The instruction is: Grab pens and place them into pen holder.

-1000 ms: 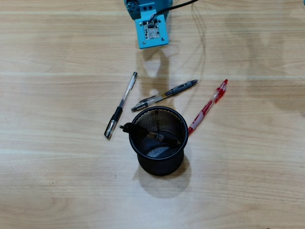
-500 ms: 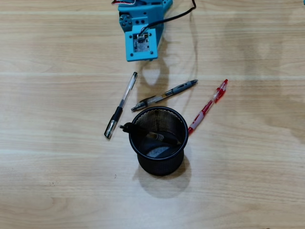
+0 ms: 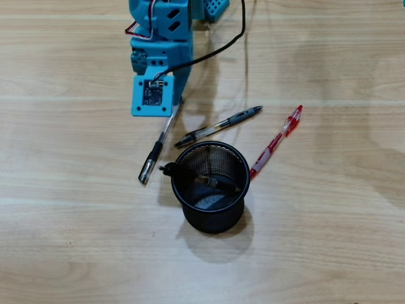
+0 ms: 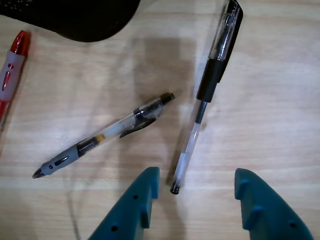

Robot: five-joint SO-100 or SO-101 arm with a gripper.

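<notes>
hovered with pincer (image 4: 197, 192) spread wide and empty above the back end of the clear pen with black sleeve (image 4: 202, 97), lying loose on the worktop (image 3: 76, 240) toward its far edge, just beside the pen holder (image 3: 211, 188). judged as lining up for the pick of that pen; one black pen (image 3: 199, 178) lay across the holder already, grey-sleeved pen (image 3: 218, 126) and red pen (image 3: 276, 142) not yet collected. called next for a straight descent to straddle the barrel, then a squeeze.

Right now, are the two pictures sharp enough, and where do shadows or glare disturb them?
Overhead view: sharp, with even light; the pen holder casts a soft shadow toward the bottom edge, and the table shows pale glare patches. Wrist view: the pen with the black sleeve is sharp; the open gripper looks slightly soft, and a faint shadow lies above it.
</notes>
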